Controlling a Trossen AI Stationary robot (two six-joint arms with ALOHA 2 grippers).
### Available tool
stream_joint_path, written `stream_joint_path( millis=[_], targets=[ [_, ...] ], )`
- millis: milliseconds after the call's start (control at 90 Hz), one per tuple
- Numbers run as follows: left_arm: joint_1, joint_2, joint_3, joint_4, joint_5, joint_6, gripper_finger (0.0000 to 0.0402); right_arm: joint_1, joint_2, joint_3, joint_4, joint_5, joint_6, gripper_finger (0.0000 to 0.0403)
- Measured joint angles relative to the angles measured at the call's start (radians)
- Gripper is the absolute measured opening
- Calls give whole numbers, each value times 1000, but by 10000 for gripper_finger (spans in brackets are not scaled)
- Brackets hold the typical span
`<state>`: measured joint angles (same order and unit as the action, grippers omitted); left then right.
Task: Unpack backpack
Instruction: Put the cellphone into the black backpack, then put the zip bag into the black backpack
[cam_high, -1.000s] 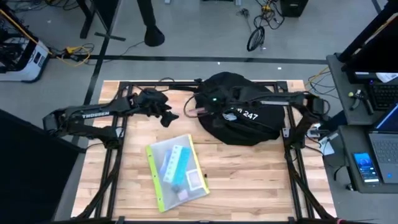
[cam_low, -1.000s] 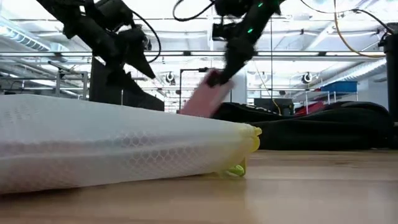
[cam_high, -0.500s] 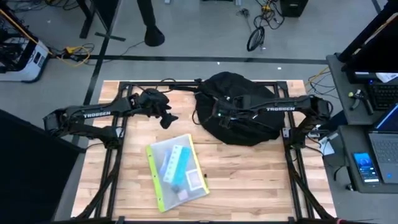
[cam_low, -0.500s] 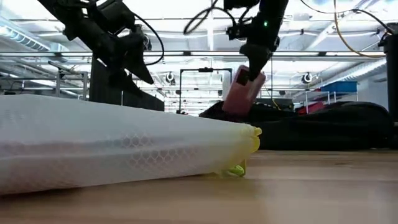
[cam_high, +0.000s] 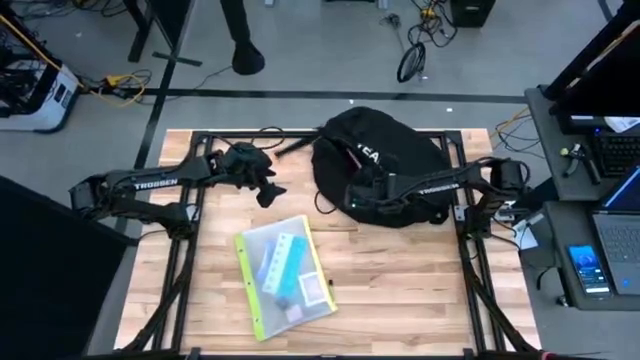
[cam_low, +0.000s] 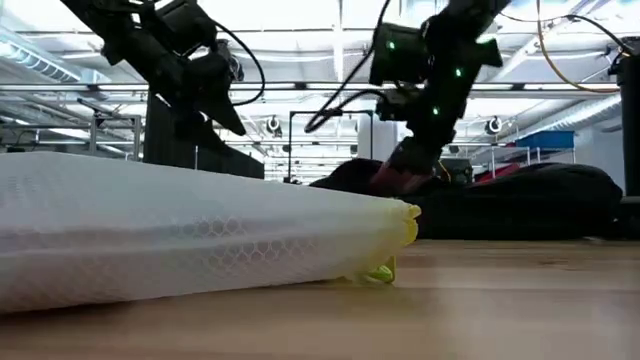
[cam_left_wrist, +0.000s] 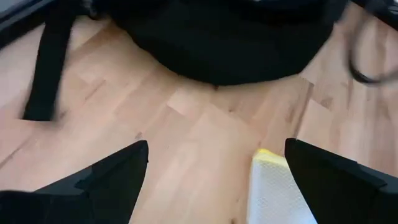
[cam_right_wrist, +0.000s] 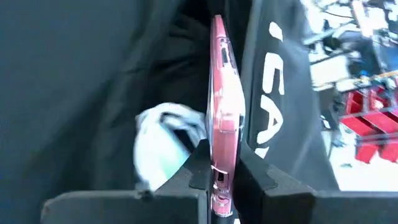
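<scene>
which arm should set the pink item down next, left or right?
Right. The right gripper is shut on the pink flat item, at the backpack's opening. The left gripper is open and holds nothing, off to the backpack's side near the mesh pouch.

**What I can read**

On my left arm (cam_high: 150, 186), at the picture's left in the high view, white letters spell "TROSSEN". My right arm (cam_high: 435, 188) carries white lettering too, the same word. The backpack (cam_high: 375, 155) shows white letters "EA" near the frame's upper middle; my right wrist view shows the same partial "EA" on the black fabric.
</scene>
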<state>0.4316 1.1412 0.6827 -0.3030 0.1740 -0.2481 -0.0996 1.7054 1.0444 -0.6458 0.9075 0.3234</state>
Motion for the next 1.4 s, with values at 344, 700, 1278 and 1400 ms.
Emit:
stream_joint_path(
  millis=[344,700,1278,1400],
  targets=[
    [0,0,0,-6,32,1,361,-36,1,-159,-98,-277,277,139],
    [0,-1,0,18,33,32,361,16,-63,83,-308,-289,310,229],
    [0,-1,1,23,35,81,361,-98,-21,59,214,-557,3,219],
    [0,-1,1,13,31,81,361,-93,5,62,374,-673,16,219]
  ],
)
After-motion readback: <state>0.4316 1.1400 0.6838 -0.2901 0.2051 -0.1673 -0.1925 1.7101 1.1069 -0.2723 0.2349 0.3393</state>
